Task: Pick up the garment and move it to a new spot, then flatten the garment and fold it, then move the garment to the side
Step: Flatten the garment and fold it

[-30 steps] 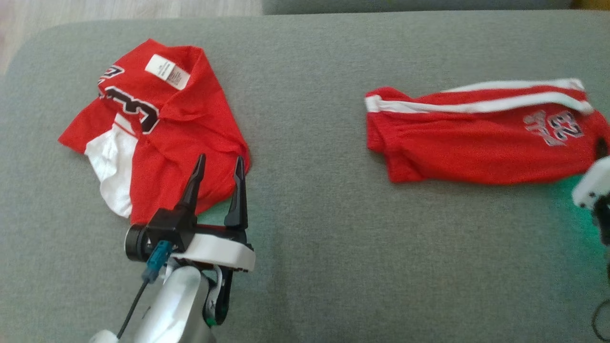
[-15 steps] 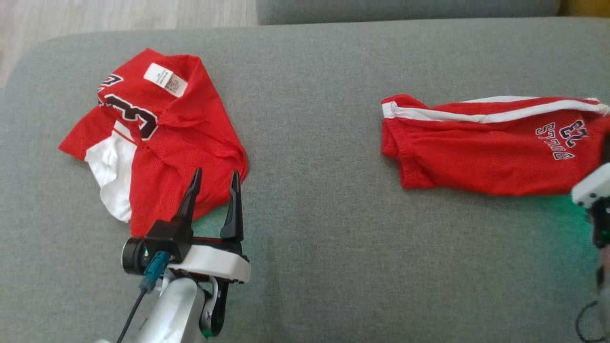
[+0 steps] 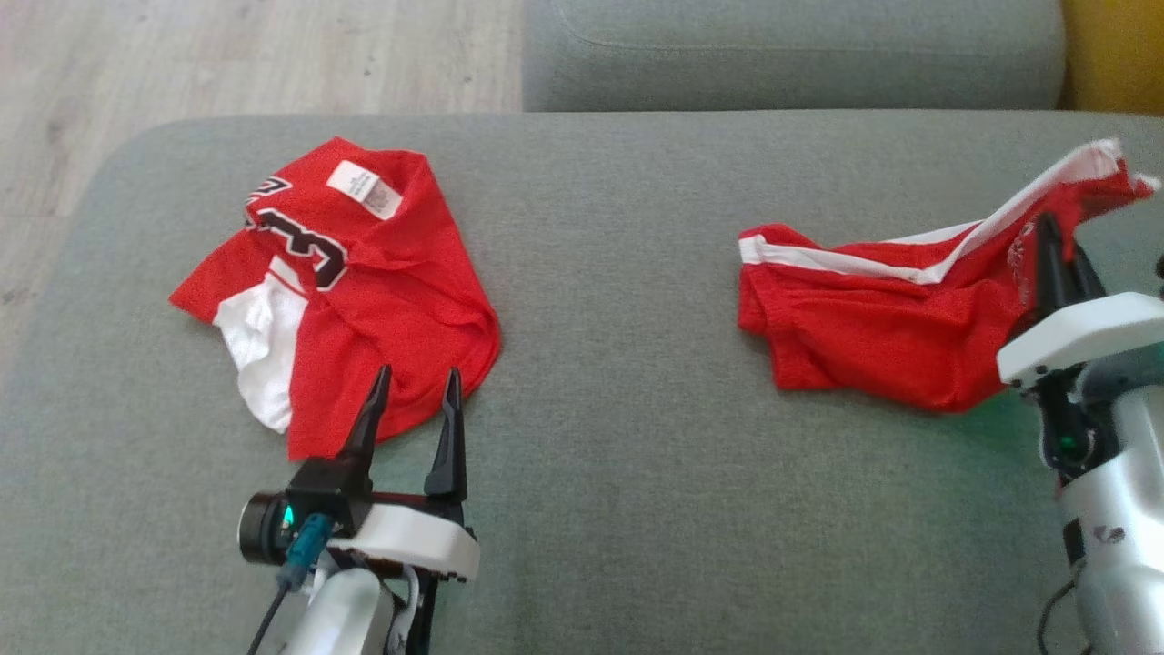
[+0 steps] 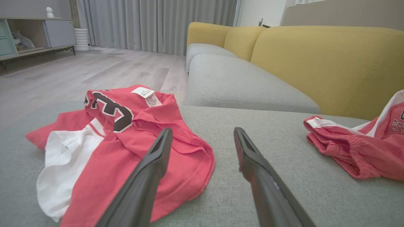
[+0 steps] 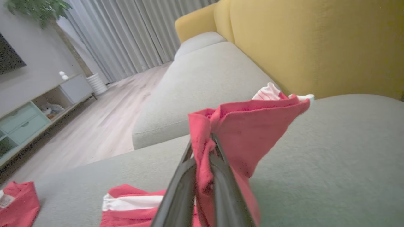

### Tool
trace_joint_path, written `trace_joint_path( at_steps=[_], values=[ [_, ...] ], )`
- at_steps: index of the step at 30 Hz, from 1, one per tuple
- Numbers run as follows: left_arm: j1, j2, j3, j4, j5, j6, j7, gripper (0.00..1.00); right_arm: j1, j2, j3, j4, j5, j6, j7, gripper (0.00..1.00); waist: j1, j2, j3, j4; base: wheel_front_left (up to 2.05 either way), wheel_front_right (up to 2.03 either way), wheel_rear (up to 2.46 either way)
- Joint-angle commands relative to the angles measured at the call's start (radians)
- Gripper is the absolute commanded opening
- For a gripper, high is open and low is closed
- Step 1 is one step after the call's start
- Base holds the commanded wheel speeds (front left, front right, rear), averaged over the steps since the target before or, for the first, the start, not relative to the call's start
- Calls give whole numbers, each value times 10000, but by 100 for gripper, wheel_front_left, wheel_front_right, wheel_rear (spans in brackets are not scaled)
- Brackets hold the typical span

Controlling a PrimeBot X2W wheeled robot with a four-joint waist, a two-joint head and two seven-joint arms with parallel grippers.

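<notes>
Right gripper (image 3: 1059, 259): I am pinching one hem corner of the red mesh shorts with white side stripes (image 3: 864, 318), jaws nearly together, with a bunched fold of cloth between them. That corner is hanging raised above the grey woven seat cushion (image 3: 618, 382), near its right rear corner. The gathered waistband end is lying on the cushion, further in from the right edge.

Handling, as I judge it:
- The shorts are light and limp. They are draping straight off my fingers and will hold no shape.
- The knit looks thin and slightly slick. A pinch on a single layer may slip, so I am favouring the stitched hem or the thicker elastic waistband.
- For flattening, a second hold at the opposite corner would be helping.

Left gripper (image 3: 416, 377): I am holding it wide, with nothing between the fingers. The tips are just at the near edge of a crumpled red and white jersey with a black numeral (image 3: 382, 291), which lies toward the cushion's left rear.

The cushion weave is coarse and matte and will likely be gripping the cloth a little. The smooth yellow upholstered backrest (image 4: 315, 63) is standing behind.
</notes>
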Motion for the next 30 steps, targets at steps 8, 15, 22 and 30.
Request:
trace_joint_path(
  at_steps=[8, 15, 22, 30],
  values=[
    [34, 116, 153, -291, 92, 65, -80, 100, 157, -140, 1875, -1271, 1189, -9, -78, 0, 1, -1, -264, 664, 0, 0, 0],
    [113, 114, 104, -124, -121, 100, 61, 100, 112, -404, 3689, -1359, 1779, -9, -22, 0, 1, -1, -237, 1138, 0, 0, 0],
    [107, 120, 35, -35, -221, 134, 70, 100, 35, -935, 5600, -867, 2047, -9, 252, 0, 1, -1, -201, 1435, 0, 0, 0],
    [168, 152, 93, 74, -376, 204, 57, 100, 117, -1741, 7679, -572, 2501, -9, 821, 0, 1, -1, -211, 1312, 0, 0, 0]
  ],
)
